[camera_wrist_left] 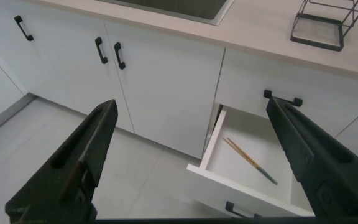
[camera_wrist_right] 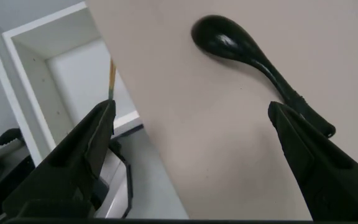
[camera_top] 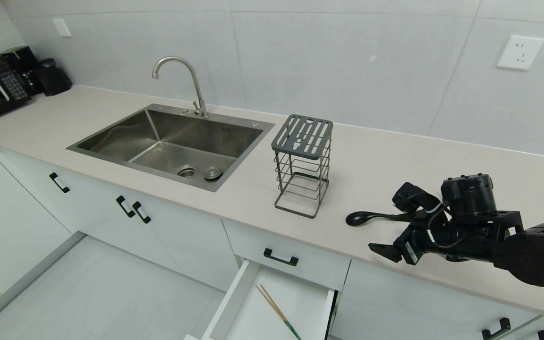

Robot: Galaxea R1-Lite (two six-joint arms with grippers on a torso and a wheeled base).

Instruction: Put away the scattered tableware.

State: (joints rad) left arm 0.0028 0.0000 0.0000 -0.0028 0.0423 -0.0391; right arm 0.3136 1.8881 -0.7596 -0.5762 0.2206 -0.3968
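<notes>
A pale kitchen counter (camera_top: 395, 156). The right gripper (camera_top: 392, 224), fingers (camera_top: 383, 249) spread, hovers with the black spoon (camera_top: 364, 217) just ahead of them, seemingly lined up for a grasp; an open drawer (camera_top: 232, 302) waits below.

The right arm (camera_top: 531, 250) comes in from the lower right of the head view. The right gripper (camera_top: 387, 222) points left, jaws spread wide. The left gripper (camera_wrist_left: 190, 106) sits low in its wrist view, fingers likewise wide apart.

The right jaws hide the spoon (camera_top: 364, 217) handle's end in the head view.
</notes>
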